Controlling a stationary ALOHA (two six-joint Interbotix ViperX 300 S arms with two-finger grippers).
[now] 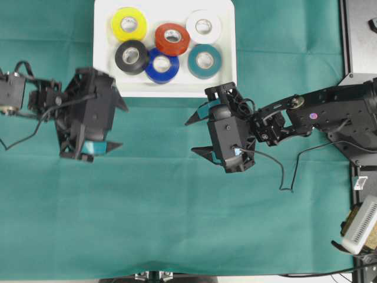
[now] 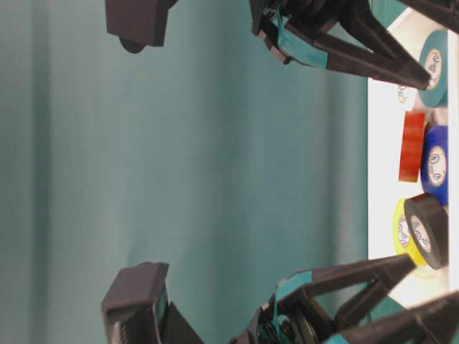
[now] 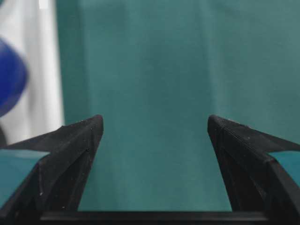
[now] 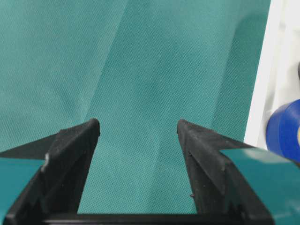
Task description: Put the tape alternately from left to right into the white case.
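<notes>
Up top, the white case (image 1: 230, 88) holds six tape rolls (image 1: 169, 41) — no loose roll shows on the green cloth (image 1: 165, 212), so the job looks about done. Left gripper (image 1: 118, 127) & right gripper (image 1: 197, 135) hang spread, nothing held. Next: prob. just back off — plenty of bare cloth below, case rim close ahead.

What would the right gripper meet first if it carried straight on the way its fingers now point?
Probably nothing soon: the right gripper, jaws open and empty, points along the bare green cloth toward the left gripper. The white case lies off to one side of that line.
</notes>
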